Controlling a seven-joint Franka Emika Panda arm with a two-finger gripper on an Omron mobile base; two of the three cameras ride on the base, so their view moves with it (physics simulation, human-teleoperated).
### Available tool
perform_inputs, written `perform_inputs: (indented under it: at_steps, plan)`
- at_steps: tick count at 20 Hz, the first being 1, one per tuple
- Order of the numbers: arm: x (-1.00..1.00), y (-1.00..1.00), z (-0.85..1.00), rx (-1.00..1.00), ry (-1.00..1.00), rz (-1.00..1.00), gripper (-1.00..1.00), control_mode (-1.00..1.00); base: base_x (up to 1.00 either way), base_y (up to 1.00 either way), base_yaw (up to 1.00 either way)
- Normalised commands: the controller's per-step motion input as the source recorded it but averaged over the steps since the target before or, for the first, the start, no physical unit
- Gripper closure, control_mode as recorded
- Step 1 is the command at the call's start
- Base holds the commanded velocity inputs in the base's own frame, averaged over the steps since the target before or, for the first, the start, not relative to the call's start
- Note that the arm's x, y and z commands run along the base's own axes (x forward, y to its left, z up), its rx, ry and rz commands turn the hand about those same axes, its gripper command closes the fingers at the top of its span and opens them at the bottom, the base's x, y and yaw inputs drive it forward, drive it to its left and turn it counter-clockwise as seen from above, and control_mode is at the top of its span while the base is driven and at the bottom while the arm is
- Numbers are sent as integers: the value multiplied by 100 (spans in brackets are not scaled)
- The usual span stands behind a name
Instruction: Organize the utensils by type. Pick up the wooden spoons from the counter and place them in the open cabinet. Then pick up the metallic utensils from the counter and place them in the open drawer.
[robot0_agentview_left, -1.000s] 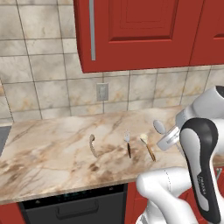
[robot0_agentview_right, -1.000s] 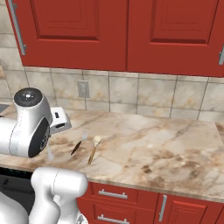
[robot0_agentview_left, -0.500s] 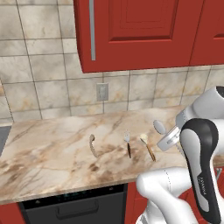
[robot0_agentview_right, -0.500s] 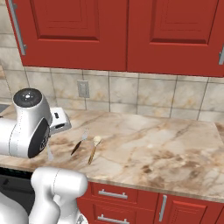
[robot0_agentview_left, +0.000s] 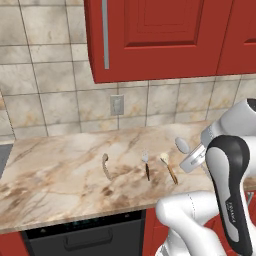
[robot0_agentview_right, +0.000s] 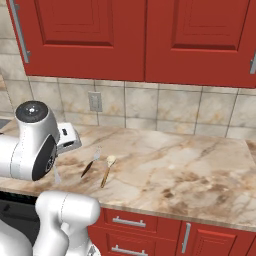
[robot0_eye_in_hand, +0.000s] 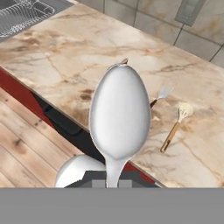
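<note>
Gripper is clamped on the handle of the silver spoon, whose bowl stands up from the fingers, raised above the counter. On the counter lie the fork with the dark handle and, just beside it at 3 o'clock, the wooden spoon with the orange-brown handle. The pale wooden spoon lies well apart at 9 o'clock of the fork.

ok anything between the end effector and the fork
Nothing lies between them over the counter. But the end effector is shut on the silver spoon, so it can't take the fork yet.
</note>
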Motion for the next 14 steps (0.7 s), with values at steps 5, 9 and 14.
perform_inputs:
  at_steps: [5,9,14]
  plan:
    - [0,0,0,0,0,0,100,100,-50,-13,1]
    - [0,0,0,0,0,0,100,100,-49,-9,-12]
    - [0,0,0,0,0,0,100,100,-25,-1,-18]
